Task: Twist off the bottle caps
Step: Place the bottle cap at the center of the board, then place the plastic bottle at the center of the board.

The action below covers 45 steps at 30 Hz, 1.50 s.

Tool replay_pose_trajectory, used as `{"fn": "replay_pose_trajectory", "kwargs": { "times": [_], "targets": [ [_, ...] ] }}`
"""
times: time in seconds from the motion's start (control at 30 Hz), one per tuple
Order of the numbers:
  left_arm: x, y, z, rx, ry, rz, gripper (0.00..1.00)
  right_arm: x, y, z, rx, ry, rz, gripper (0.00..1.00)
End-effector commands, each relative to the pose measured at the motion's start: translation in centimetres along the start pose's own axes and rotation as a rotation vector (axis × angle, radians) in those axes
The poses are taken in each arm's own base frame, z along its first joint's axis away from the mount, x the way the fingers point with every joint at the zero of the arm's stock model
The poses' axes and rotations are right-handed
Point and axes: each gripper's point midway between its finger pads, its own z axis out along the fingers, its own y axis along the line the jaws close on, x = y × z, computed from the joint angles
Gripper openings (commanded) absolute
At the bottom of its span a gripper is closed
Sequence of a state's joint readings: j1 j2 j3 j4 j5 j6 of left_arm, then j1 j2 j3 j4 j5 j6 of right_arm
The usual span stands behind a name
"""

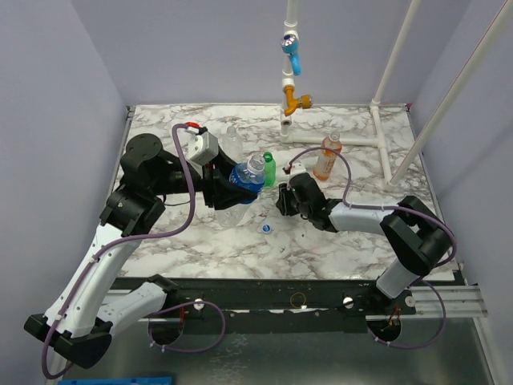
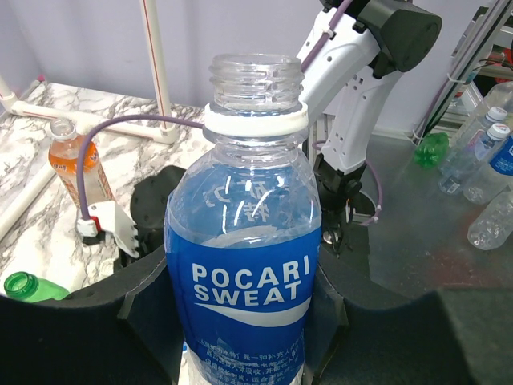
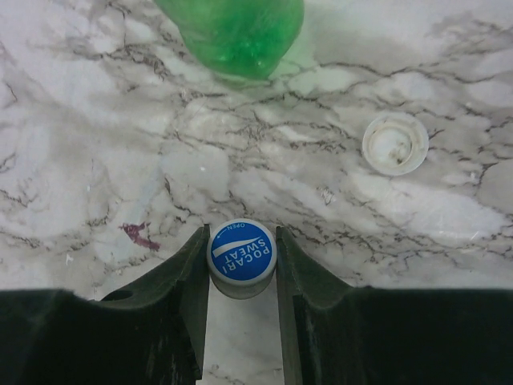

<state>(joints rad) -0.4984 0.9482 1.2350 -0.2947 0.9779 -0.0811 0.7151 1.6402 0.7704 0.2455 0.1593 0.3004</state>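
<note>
Cap (image 3: 241, 253) in right gripper (image 3: 240, 237), bottle (image 2: 243, 233) in left gripper (image 2: 240, 301)

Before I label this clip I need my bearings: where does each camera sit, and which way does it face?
Top external: high behind the arms, looking down on the marble table; both arms show, bases nearest.
Left wrist: on the left arm, looking level toward the right arm; the left pincer grips the Pocari Sweat bottle.
Right wrist: on the right arm, looking down at the tabletop; the right pincer pinches a blue cap.
Shared: the green bottle shows in all three.
</note>
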Motion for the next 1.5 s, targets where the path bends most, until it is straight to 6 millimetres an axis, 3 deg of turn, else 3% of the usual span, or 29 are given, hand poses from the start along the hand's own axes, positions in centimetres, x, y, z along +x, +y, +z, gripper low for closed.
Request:
{"fn": "replay_pose_trajectory", "kwargs": {
  "times": [0.0,0.23,0.3,0.4,0.47,0.6,0.67,0.8,1.0,1.13,1.47],
  "targets": [
    [0.2,0.0,-0.2,-0.003,0.004,0.009,0.0,1.8,0.3,0.1,-0.011,0.026,0.046,0.3],
    [0.1,0.1,-0.1,-0.004,0.003,0.011,0.0,1.8,0.2,-0.3,-0.003,0.035,0.046,0.73],
    [0.2,0.2,-0.1,-0.005,0.004,0.012,0.0,1.1,0.3,-1.0,-0.009,0.025,0.046,0.81],
    [0.3,0.4,-0.1,-0.012,0.006,0.013,0.0,-2.0,1.0,-3.5,-0.044,-0.042,0.053,0.84],
    [0.5,0.6,0.0,-0.02,0.009,0.012,0.0,-5.4,2.2,-6.2,-0.102,-0.107,0.061,0.86],
    [1.4,1.0,0.0,-0.036,0.021,0.002,0.0,-13.7,6.7,-14.5,-0.348,-0.295,0.07,0.9],
    [1.4,1.1,0.1,-0.033,0.021,0.004,0.0,-17.3,8.6,-18.9,-0.465,-0.382,0.06,0.97],
    [1.2,1.0,0.2,-0.026,0.015,0.005,0.0,-21.5,11.2,-25.0,-0.629,-0.468,0.054,1.0],
    [1.0,0.8,0.2,-0.019,0.012,0.002,0.0,-25.3,14.1,-31.0,-0.843,-0.604,0.055,1.0],
    [1.1,0.8,0.3,-0.013,0.013,-0.001,0.0,-26.6,16.1,-33.0,-0.992,-0.63,0.051,1.0],
    [1.5,1.2,0.6,-0.017,0.02,-0.015,0.0,-27.7,18.0,-32.8,-1.113,-0.638,0.027,1.0]
  ]
}}
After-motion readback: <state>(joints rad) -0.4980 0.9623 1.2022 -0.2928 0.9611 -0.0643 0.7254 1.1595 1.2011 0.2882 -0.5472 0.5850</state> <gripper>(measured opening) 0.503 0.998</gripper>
